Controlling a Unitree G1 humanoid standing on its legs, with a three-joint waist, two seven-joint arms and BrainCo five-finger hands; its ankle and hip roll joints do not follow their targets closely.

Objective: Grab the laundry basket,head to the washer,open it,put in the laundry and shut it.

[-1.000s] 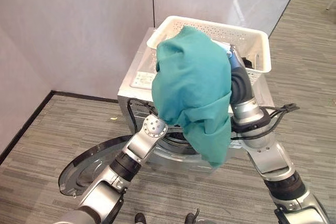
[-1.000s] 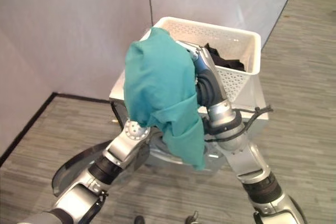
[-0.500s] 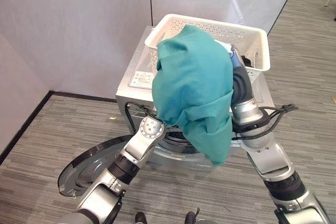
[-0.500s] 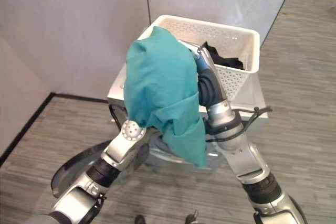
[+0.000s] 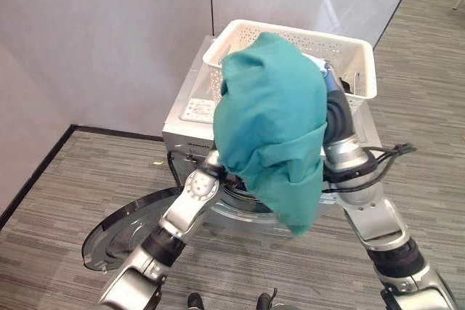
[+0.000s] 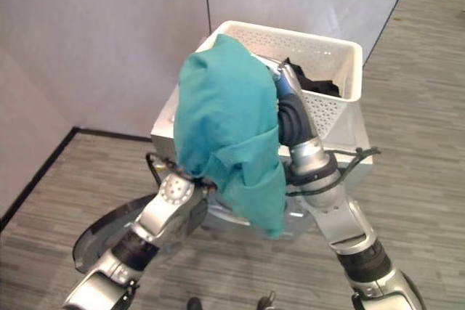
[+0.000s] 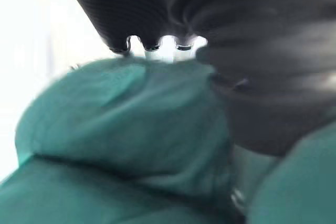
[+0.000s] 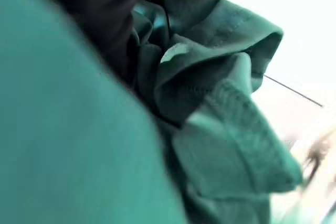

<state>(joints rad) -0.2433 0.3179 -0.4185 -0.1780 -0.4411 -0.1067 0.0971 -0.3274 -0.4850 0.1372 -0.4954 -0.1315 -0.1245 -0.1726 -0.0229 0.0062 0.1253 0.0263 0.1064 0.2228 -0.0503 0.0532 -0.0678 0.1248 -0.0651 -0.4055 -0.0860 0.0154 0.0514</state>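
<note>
A large teal cloth (image 5: 272,128) hangs bunched in the air between the two raised arms, just in front of the white basket (image 5: 349,56), which sits on top of the washer (image 5: 190,128). The cloth drapes over both wrists and trails down toward the washer's round opening. The right hand (image 5: 328,85) reaches up on the right side of the cloth, its dark ribbed cover showing at the cloth's edge near the basket rim; its fingers are buried in the folds, clenching the cloth. The left hand (image 7: 157,9) is under the cloth on the left, its fingers likewise hidden. A dark garment (image 6: 312,81) lies inside the basket. The washer door (image 5: 120,234) lies swung open, low on the left above the grey floor (image 5: 73,172).
</note>
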